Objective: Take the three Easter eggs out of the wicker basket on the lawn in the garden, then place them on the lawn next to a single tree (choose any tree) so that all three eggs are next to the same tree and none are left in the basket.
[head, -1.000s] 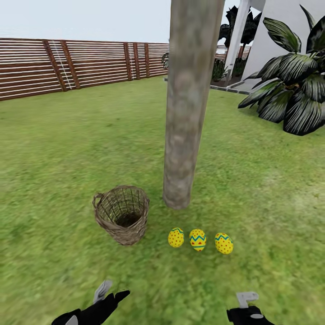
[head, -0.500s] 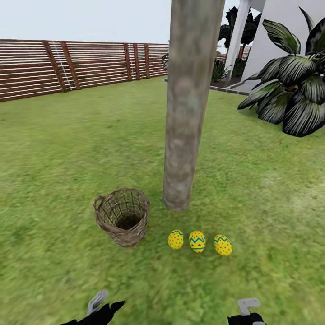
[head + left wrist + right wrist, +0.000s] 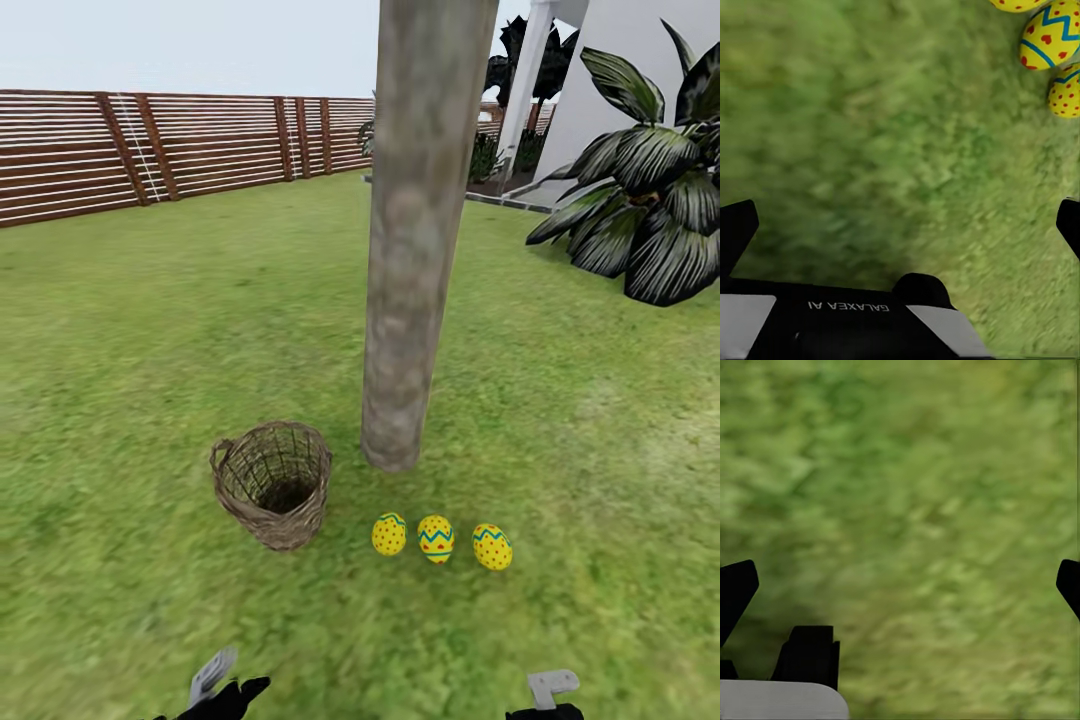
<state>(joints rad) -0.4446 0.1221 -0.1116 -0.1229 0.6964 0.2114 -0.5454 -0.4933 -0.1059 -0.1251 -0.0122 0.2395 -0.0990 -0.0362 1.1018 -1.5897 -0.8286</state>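
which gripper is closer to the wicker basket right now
Left. The left gripper sits low on the near side of the wicker basket, almost straight below it in the head view; the right gripper is far off to its right.

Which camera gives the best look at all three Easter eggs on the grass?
The head view: the three Easter eggs lie whole in a row on the lawn near the tree. The left wrist view catches them cropped at its edge; the right wrist view shows grass.
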